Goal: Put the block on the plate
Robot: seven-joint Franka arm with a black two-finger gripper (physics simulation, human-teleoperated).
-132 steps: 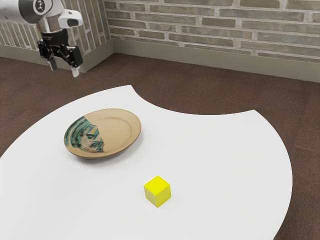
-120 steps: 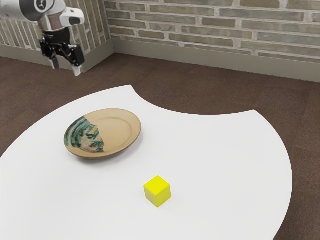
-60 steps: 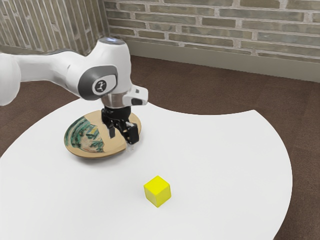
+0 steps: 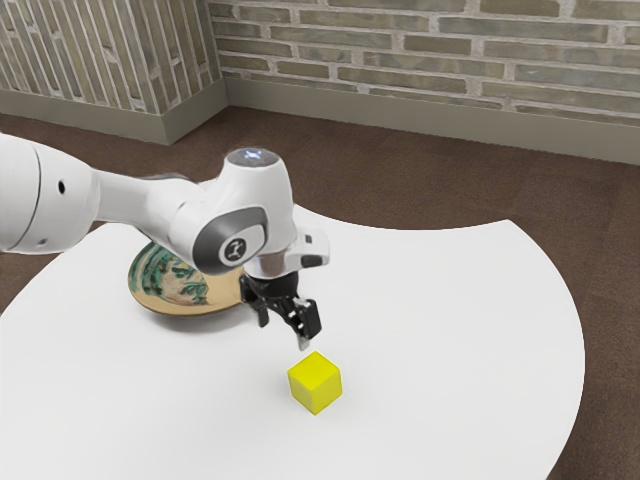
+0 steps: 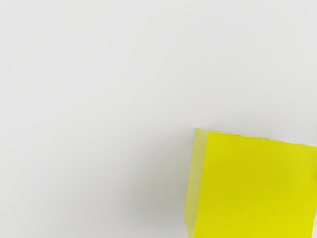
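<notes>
The gripper (image 4: 283, 331), its fingers apart, has moved past the plate (image 4: 185, 290) to near the block (image 4: 315, 383), which has stayed put.

My white table (image 4: 450, 300), one edge scooped inward, a tan-and-green plate (image 4: 185, 292) toward the exterior view's left edge, a yellow block (image 4: 315, 382) farther from the scooped edge.

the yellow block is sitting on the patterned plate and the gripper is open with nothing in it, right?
Not quite: the exterior view shows the yellow block sitting on the white table, apart from the patterned plate. The gripper is indeed open with nothing in it.
</notes>
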